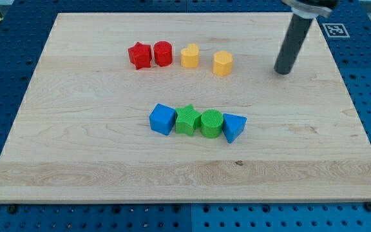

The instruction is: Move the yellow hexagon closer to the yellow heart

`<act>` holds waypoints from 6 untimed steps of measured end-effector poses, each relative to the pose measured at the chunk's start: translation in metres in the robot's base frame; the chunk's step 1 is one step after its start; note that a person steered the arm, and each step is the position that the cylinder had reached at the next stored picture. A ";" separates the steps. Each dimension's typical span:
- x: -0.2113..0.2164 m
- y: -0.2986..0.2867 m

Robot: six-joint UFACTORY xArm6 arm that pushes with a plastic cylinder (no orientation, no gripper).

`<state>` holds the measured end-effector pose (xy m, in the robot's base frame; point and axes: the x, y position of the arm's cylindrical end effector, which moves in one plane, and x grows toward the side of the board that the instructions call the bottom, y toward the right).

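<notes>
The yellow hexagon (222, 64) sits on the wooden board in the upper middle of the view. The yellow heart (189, 56) lies just to its left, with a small gap between them. My tip (282, 71) is on the board to the right of the yellow hexagon, well apart from it and touching no block. The dark rod rises from the tip toward the view's top right.
A red star (140, 55) and a red cylinder (163, 53) lie left of the yellow heart. Below, a row holds a blue cube (162, 119), green star (186, 120), green cylinder (211, 124) and blue triangle (233, 127). The board (76, 161) rests on a blue pegboard.
</notes>
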<state>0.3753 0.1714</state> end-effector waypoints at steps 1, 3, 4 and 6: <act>0.000 -0.029; 0.007 -0.032; 0.014 -0.035; 0.015 -0.070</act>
<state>0.3900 0.1016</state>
